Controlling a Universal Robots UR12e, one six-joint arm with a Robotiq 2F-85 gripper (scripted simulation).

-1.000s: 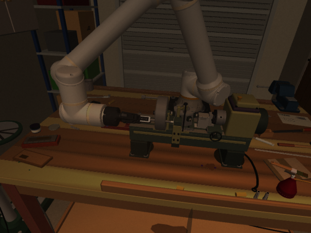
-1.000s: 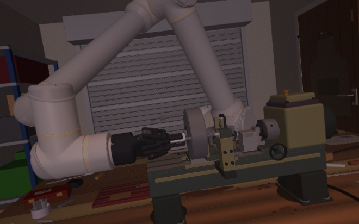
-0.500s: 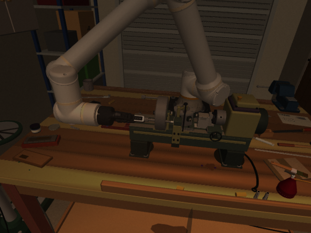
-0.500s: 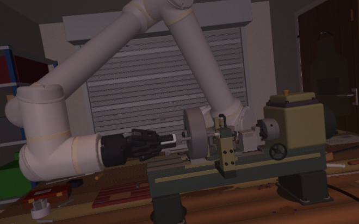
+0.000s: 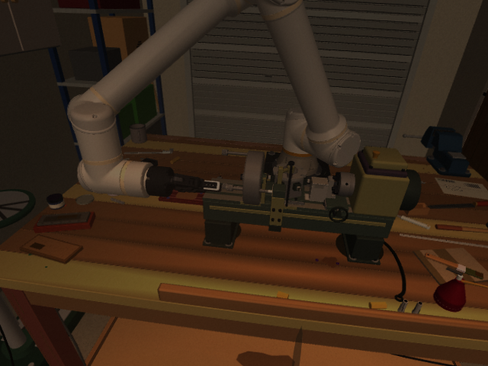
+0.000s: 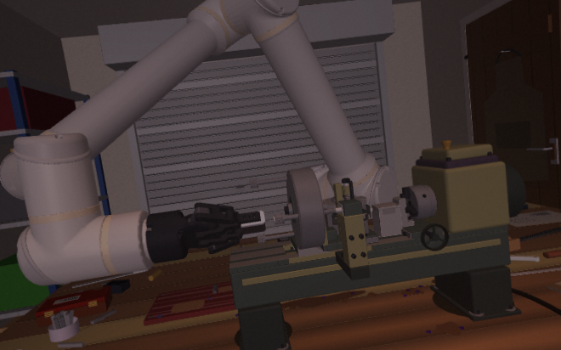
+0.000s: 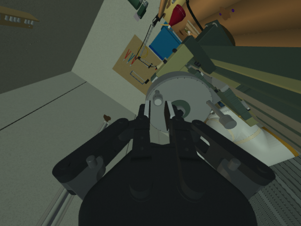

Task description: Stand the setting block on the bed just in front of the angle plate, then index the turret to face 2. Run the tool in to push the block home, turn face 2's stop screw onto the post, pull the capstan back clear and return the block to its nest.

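Observation:
The setting block is mostly hidden behind the yellow-green carriage post (image 6: pixel 351 238) and the pale angle plate (image 6: pixel 389 218) near the chuck (image 6: pixel 420 203). The grey stop drum (image 5: pixel 253 177) stands at the left end of the lathe bed, with stop screws sticking out of its face toward the left. One screw with a knurled head (image 7: pixel 227 121) stands out to the right of my fingers. My gripper (image 7: pixel 158 112) lies level, left of the drum and off the screw (image 7: pixel 157 101) in front of it. It is partly closed and holds nothing.
A roller shutter (image 6: pixel 255 127) closes the wall behind the bench. The robot's base (image 5: pixel 299 157) stands behind the lathe. On the bench left of the lathe lie a red tray (image 6: pixel 187 301), a red case (image 5: pixel 65 220) and a wooden block (image 5: pixel 51 247). A blue vise (image 5: pixel 445 151) stands far right.

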